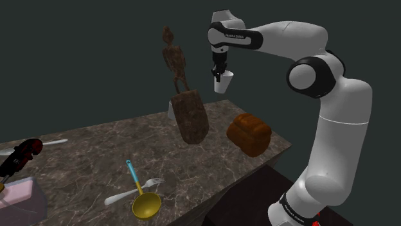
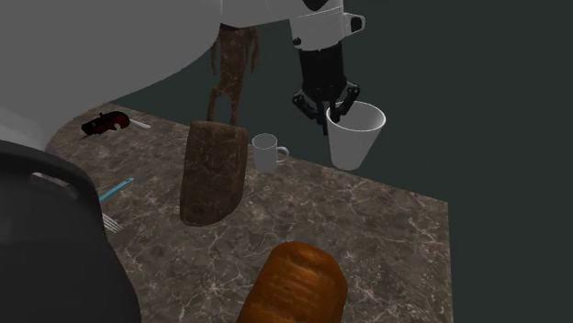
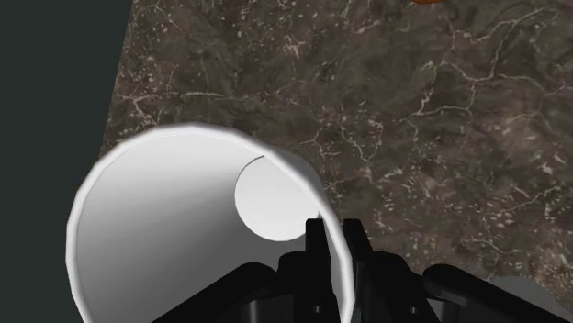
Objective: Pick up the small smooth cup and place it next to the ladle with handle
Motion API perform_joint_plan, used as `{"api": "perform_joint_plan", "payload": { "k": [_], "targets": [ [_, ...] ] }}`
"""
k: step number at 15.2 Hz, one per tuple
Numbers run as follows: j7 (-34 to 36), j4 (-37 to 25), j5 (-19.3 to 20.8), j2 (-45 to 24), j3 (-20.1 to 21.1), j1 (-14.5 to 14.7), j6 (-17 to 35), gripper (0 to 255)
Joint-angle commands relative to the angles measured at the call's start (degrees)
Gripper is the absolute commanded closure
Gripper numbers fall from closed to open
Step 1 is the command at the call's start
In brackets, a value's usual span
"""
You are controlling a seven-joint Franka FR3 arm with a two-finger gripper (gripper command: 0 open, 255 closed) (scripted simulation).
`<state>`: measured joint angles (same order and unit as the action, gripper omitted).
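On the dark marble countertop, taking the brown statue as the marker and reading the shoulder view from its left, a red and black object lies far off to the statue's left at the counter's end, with a pink box just in front of it. Nearer the statue, though well apart from it and toward the counter's front edge, lies the ladle, yellow in the bowl with a blue handle, and a grey fork lies across it. The statue itself is a thin brown figure on a broad upright slab. Seen in the second exterior view, a white mug with a handle stands on the counter just beside the slab. Up and to the right of the statue, level with the figure's legs, the black gripper hangs in the air pinching the rim of the plain white cup, one finger inside the wall and one outside, the cup clear of the counter. Right of the statue and lower, an orange-brown loaf sits near the counter's corner.
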<state>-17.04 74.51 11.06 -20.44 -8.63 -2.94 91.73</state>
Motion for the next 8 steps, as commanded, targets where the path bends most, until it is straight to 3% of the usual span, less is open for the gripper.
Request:
{"api": "perform_joint_plan", "payload": {
  "k": [1, 8],
  "targets": [
    [1.0, 2.1, 0.3, 2.0, 0.3, 0.8, 0.0, 255],
    [9.0, 19.5, 1.9, 15.1, 2.9, 5.6, 2.5, 255]
  ]
}}
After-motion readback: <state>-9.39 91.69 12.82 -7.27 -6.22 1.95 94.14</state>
